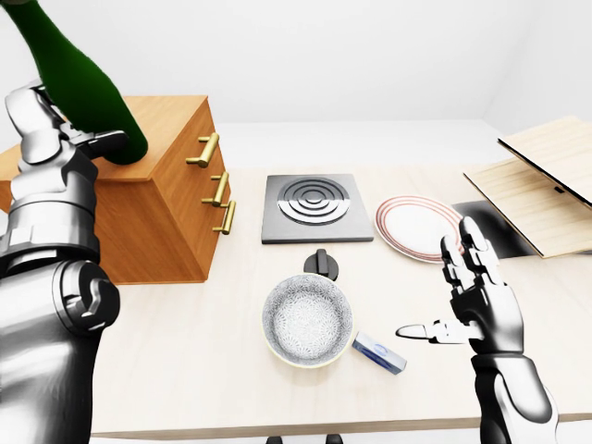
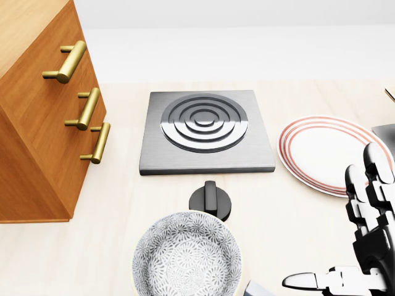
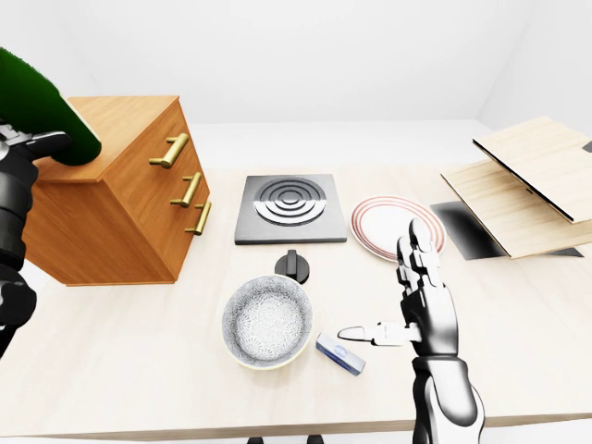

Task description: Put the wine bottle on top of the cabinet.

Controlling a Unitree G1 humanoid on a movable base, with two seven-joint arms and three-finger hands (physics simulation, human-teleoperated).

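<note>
While the left robot hand (image 1: 57, 139) is raised at the far left of the left-eye view, its fingers are closed round the lower body of the wine bottle (image 1: 79, 79), which tilts with its neck running up out of the top left corner of that view. The bottle's base hangs over the top of the cabinet (image 1: 166, 199), near that top's left part; whether the base touches the wood cannot be told. The cabinet stands on the left part of the desk (image 1: 185, 370), its three brass handles (image 1: 215, 190) facing the middle of the desk.

The right robot hand (image 3: 421, 301) is open and holds nothing: its fingers point upward and its thumb sticks out sideways to the left, above the right part of the desk near the bottom edge of the view.

Toward the middle of the desk lies a square grey hob plate (image 2: 207, 131) with raised rings, and just below it in the head view a black knob (image 2: 211, 200). Below the knob sits a patterned bowl (image 2: 187, 254), and just beside the bowl's right side lies a small blue and white packet (image 1: 378, 353). A red-rimmed plate (image 2: 321, 154) rests to the right of the hob plate. Light wooden boards (image 1: 541, 180) lie tilted at the desk's right edge.
</note>
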